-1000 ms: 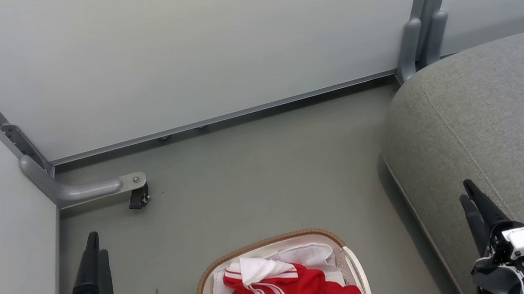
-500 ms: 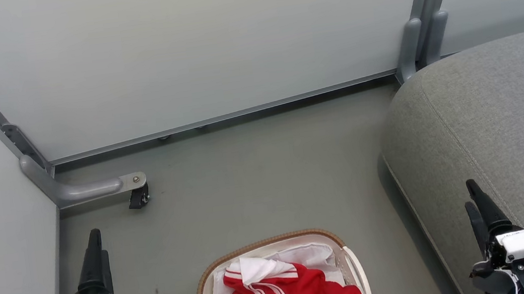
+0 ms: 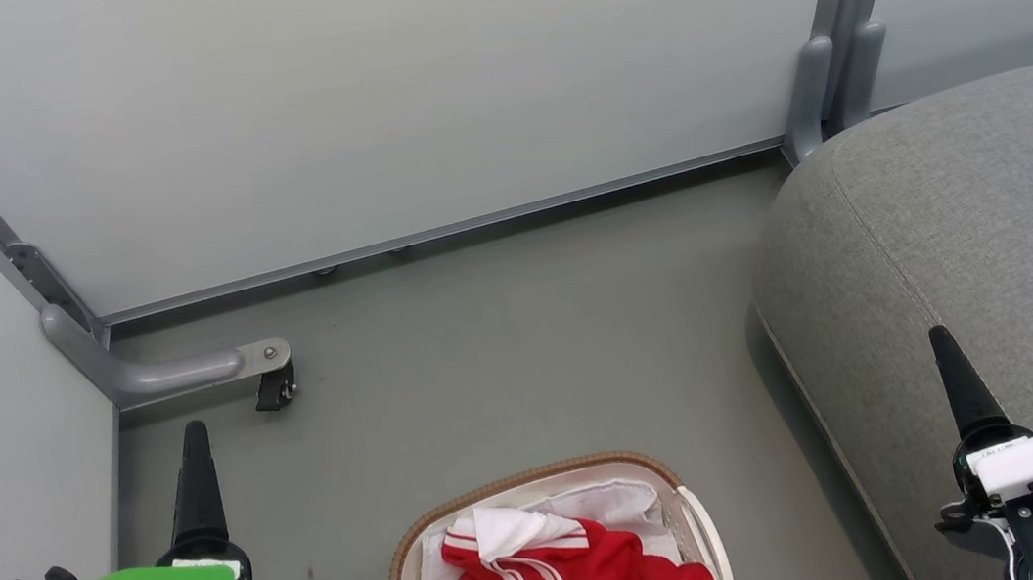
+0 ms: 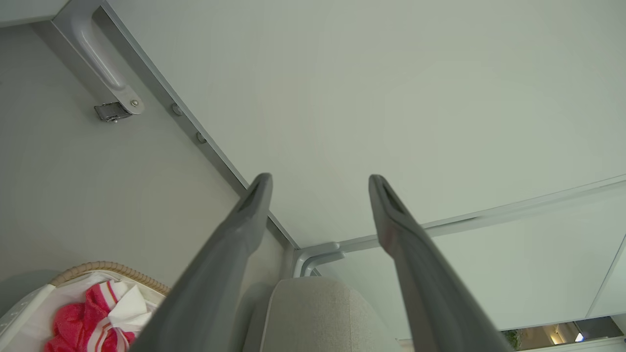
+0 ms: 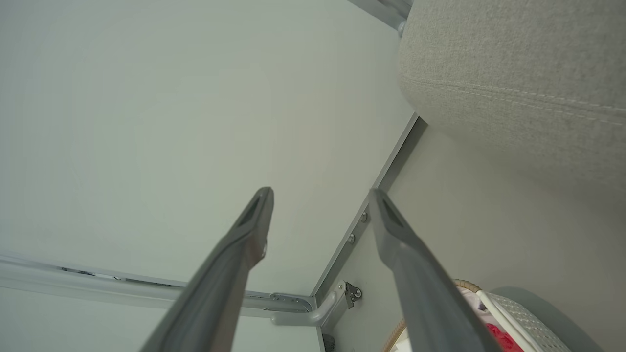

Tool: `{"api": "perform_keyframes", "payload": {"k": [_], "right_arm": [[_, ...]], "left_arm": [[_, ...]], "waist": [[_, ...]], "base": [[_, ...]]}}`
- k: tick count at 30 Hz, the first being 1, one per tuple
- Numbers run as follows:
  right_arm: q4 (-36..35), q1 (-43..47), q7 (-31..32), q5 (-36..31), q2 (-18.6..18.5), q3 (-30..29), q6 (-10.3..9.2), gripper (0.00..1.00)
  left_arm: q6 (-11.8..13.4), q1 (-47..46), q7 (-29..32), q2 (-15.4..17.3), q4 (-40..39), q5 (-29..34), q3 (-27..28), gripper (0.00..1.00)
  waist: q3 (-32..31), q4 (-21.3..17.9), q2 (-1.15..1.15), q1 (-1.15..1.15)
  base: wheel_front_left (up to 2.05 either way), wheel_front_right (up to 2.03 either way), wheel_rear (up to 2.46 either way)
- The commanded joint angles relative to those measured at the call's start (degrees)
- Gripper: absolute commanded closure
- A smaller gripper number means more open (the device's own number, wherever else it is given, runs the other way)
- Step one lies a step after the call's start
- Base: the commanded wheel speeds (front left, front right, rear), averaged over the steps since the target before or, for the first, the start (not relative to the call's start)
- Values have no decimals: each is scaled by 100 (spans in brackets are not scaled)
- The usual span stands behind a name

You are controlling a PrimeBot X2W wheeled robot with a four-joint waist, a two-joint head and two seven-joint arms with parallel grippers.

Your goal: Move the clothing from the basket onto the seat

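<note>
Basket (image 3: 520, 480), one, holds clothing (image 3: 561, 570); left pincer (image 4: 320, 182), right pincer (image 5: 320, 194) both gape empty; one seat (image 3: 979, 204).

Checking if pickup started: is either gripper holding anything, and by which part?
Nothing is held. Left gripper and right gripper both show open, empty jaws; the clothing lies in the basket.

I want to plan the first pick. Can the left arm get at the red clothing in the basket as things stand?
Probably yes. The left tool stands open and empty, to the left of the basket, with nothing between them. The clothing lies uncovered on top.
</note>
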Motion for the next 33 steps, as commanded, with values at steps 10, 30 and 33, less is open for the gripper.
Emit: {"api": "perform_keyframes", "payload": {"k": [10, 30, 33], "right_arm": [[-362, -12, -262, -1417, -64, 127, 1, 0], [-430, 160, -622, -3402, -80, 424, 2, 0], [-418, 170, -667, -3608, -82, 434, 2, 0]], "left_arm": [[220, 16, -256, 40, -230, 1532, -301, 0], [425, 301, -615, 52, -170, 3139, -519, 0], [436, 340, -659, 54, -162, 3320, -542, 0]], "waist": [[-6, 23, 0, 0], [-48, 53, 0, 0], [-53, 58, 0, 0]], "base": [[0, 0, 0], [0, 0, 0], [0, 0, 0]]}}
